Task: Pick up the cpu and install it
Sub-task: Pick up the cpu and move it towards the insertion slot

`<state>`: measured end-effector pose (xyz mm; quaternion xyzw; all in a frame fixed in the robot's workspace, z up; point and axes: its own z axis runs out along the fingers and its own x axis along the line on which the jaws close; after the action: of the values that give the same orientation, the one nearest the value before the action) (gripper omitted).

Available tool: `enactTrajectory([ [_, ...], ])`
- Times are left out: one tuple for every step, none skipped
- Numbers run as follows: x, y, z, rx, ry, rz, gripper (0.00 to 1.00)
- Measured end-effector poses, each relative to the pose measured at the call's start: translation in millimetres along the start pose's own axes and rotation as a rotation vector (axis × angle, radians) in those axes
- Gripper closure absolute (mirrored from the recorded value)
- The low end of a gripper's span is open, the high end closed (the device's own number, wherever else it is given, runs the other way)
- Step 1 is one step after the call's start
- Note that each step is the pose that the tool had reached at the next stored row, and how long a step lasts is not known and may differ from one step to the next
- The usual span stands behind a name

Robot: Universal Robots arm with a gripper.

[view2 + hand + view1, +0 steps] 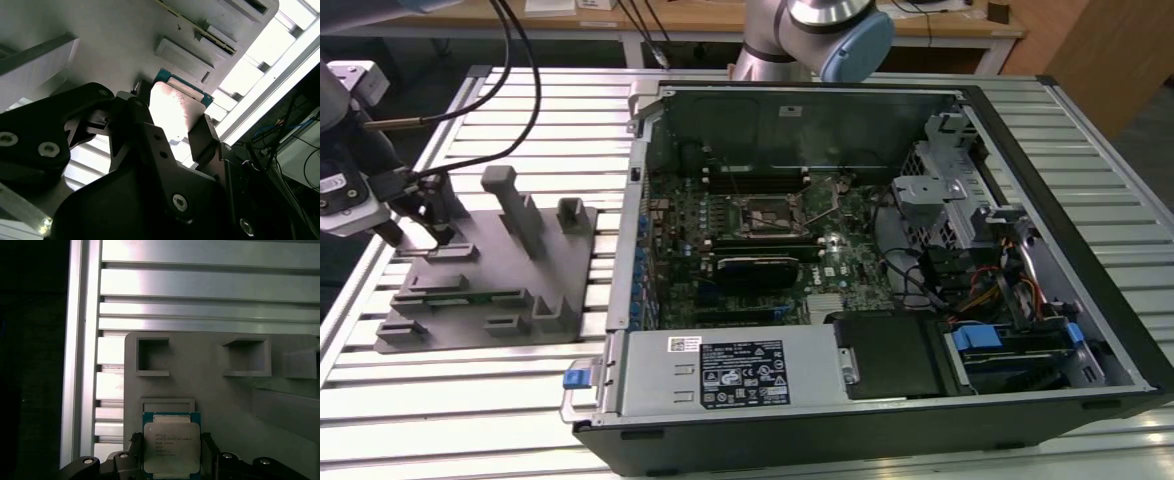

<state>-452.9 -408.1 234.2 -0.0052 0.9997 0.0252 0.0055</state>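
Hand point(171, 456) clamps the flat square cpu point(171, 445) (silvery lid, green rim) over matte grey tray point(210, 390)

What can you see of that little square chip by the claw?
The cpu is a flat square chip: silvery metal top with small print, green rim. It sits over the grey plastic tray, the black claw closed against two opposite edges. Whether it touches the tray is unclear.
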Motion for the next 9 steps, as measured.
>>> enactTrajectory([
  [0.0,0.0,-0.2,0.0,0.0,0.0,0.46],
  [0.0,0.0,-0.4,0.0,0.0,0.0,0.46],
  [0.0,0.0,-0.6,0.0,0.0,0.0,0.46],
  [0.0,0.0,-0.8,0.0,0.0,0.0,0.46],
  [0.0,0.0,-1.0,0.0,0.0001,0.0,0.46],
  [0.0,0.0,-1.2,0.0,0.0,0.0,0.46],
  [0.0,0.1,-1.3,0.0,0.0,0.0,0.46],
  [0.0,0.1,-1.5,0.0,0.0,0.0,0.46],
  [-0.1,0.1,-1.7,0.0,0.0,0.0,0.46],
])
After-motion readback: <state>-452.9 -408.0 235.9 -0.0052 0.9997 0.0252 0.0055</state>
